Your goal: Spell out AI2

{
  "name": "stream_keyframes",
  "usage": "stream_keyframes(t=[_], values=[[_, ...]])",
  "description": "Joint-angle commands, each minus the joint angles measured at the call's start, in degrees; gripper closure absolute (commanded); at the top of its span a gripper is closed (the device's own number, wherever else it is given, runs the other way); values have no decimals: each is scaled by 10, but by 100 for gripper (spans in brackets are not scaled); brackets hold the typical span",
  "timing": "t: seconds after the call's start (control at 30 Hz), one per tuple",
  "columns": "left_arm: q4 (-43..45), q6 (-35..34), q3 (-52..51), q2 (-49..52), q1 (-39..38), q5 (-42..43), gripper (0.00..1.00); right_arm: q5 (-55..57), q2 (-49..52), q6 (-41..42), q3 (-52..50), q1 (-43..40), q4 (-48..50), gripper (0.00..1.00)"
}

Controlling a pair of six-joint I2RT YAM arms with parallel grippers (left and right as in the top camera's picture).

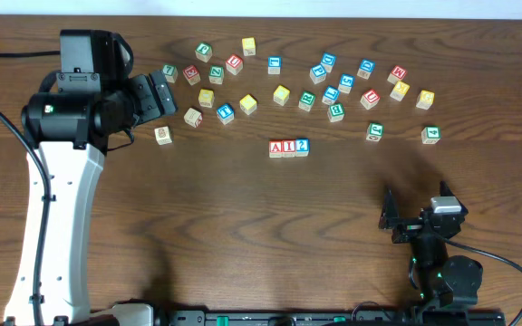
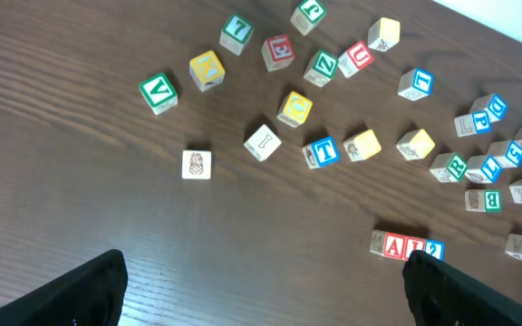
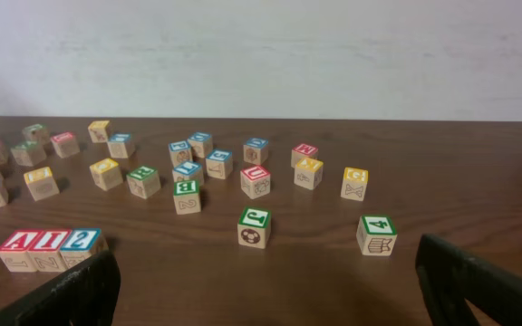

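Observation:
Three blocks stand touching in a row at the table's middle: a red A block (image 1: 276,148), a red I block (image 1: 289,148) and a blue 2 block (image 1: 302,147). The row also shows in the left wrist view (image 2: 408,246) and the right wrist view (image 3: 49,247). My left gripper (image 1: 163,94) is open and empty, raised over the loose blocks at the far left. My right gripper (image 1: 415,222) is open and empty near the front right, well apart from the row.
Many loose letter blocks lie scattered along the far side, among them a green V block (image 2: 158,91), a pineapple block (image 1: 162,135), a green J block (image 3: 255,226) and a green 4 block (image 3: 376,234).

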Motion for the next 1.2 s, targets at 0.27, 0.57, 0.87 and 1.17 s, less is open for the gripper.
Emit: stream_keyframes(t=[0.27,0.57,0.87,1.17], values=[[234,94,-197,-167,3,-19,4,-3,-5,0,-2,-9,0,1],[501,158,-503,-375,4,-19,4,-3,-5,0,-2,-9,0,1],[622,196,-728,-570,9,-20,4,-3,-5,0,-2,-9,0,1],[623,214,-861,-746,18,-20,4,-3,-5,0,-2,-9,0,1]])
